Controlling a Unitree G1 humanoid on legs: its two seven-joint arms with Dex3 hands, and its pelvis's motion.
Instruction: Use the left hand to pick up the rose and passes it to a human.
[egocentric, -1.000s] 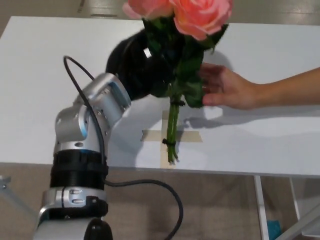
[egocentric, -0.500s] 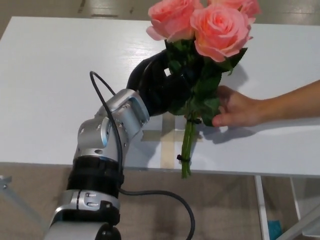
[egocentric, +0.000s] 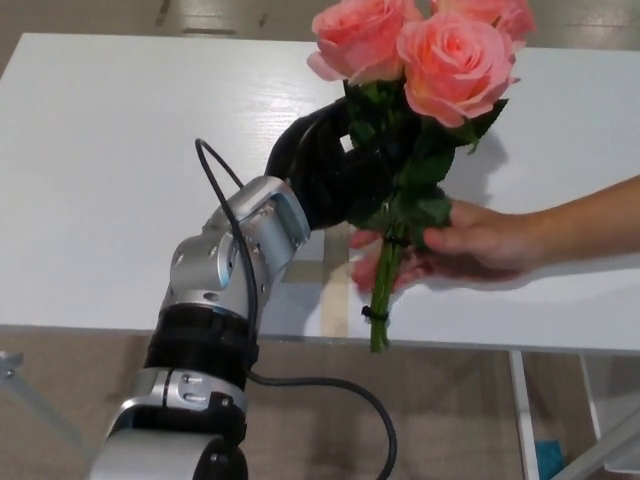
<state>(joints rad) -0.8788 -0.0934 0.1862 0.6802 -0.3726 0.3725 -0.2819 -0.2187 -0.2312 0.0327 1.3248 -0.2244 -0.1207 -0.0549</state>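
A bunch of pink roses (egocentric: 420, 50) with green leaves and tied stems (egocentric: 385, 290) is held upright above the white table (egocentric: 100, 150). My left hand (egocentric: 325, 170) is shut on the stems among the leaves. A person's hand (egocentric: 455, 245) reaches in from the right and its fingers touch the stems just under my hand, below the leaves. My right hand does not show.
A tan tape cross (egocentric: 330, 280) marks the table near its front edge, under the roses. A black cable (egocentric: 235, 260) loops along my left forearm. A table leg (egocentric: 525, 410) and floor show below the front edge.
My left hand has carried the roses to the right. The person's hand has moved in under the leaves and now touches the stems.
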